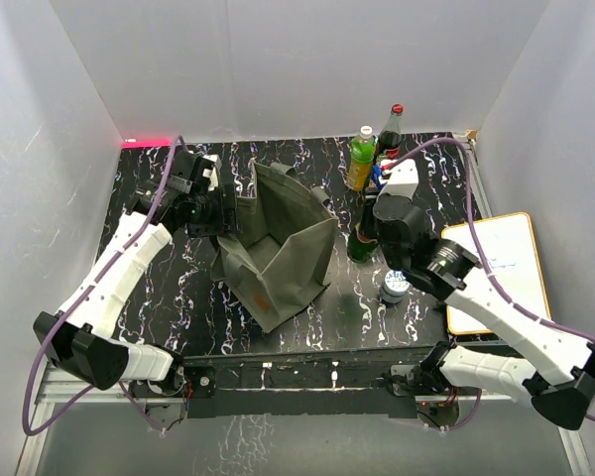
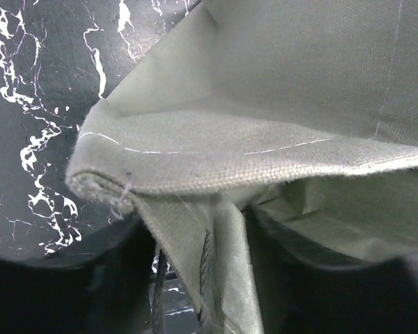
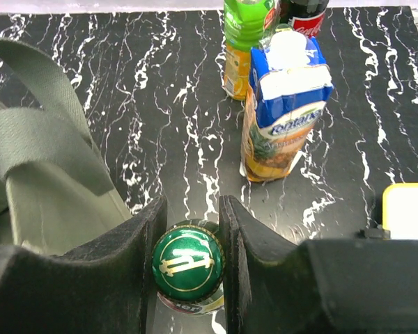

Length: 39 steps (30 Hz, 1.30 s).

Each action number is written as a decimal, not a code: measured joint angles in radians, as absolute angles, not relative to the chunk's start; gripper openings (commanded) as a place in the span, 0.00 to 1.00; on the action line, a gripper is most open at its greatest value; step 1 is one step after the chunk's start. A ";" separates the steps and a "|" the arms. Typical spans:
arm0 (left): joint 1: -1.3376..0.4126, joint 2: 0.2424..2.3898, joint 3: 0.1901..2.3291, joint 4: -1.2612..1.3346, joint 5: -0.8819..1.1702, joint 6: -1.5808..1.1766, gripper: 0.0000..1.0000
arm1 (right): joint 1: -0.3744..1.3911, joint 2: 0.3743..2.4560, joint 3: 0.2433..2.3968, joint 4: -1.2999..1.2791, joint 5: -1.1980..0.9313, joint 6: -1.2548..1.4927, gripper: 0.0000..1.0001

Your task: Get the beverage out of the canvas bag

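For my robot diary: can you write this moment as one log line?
left gripper: releasing bag | right gripper: gripping bottle | bottle: outside bag

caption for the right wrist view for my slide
Right gripper clasps a green-capped bottle beside the canvas bag, juice carton standing behind.

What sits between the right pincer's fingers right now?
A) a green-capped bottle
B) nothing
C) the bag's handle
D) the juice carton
A: in the right wrist view the green-capped bottle stands between the right pincer's fingers, with the juice carton apart behind it.
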<state>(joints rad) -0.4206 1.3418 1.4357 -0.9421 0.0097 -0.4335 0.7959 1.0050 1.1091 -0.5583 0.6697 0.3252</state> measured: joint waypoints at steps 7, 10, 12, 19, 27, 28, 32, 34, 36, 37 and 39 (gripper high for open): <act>-0.421 1.332 1.472 -0.962 0.006 -0.443 0.87 | 0.672 1.077 0.960 -0.282 0.593 0.241 0.08; -0.421 1.316 1.492 -0.979 0.001 -0.448 0.90 | 0.637 1.098 0.888 -0.200 0.574 0.179 0.08; -0.421 1.301 1.506 -0.989 -0.002 -0.451 0.94 | 0.612 1.107 0.844 -0.155 0.557 0.141 0.08; -0.421 1.266 1.567 -1.031 -0.019 -0.467 0.97 | 0.526 1.109 0.749 -0.047 0.496 0.081 0.08; -0.421 1.269 1.684 -1.068 -0.028 -0.465 0.97 | 0.492 1.114 0.670 0.027 0.477 0.082 0.08; -0.421 1.269 1.697 -1.070 -0.028 -0.464 0.97 | 0.490 1.114 0.658 0.033 0.474 0.084 0.08; -0.421 1.269 1.718 -1.075 -0.028 -0.458 0.97 | 0.488 1.113 0.625 0.046 0.474 0.096 0.36; -0.421 1.269 1.718 -1.078 -0.028 -0.456 0.97 | 0.488 1.113 0.623 0.049 0.475 0.099 0.57; -0.421 1.269 1.718 -1.078 -0.028 -0.456 0.97 | 0.488 1.111 0.622 0.054 0.479 0.101 0.73; -0.421 1.269 1.718 -1.078 -0.028 -0.455 0.97 | 0.488 1.108 0.622 0.055 0.479 0.106 0.79; -0.421 1.269 1.718 -1.078 -0.027 -0.454 0.97 | 0.488 1.092 0.623 0.048 0.478 0.110 0.85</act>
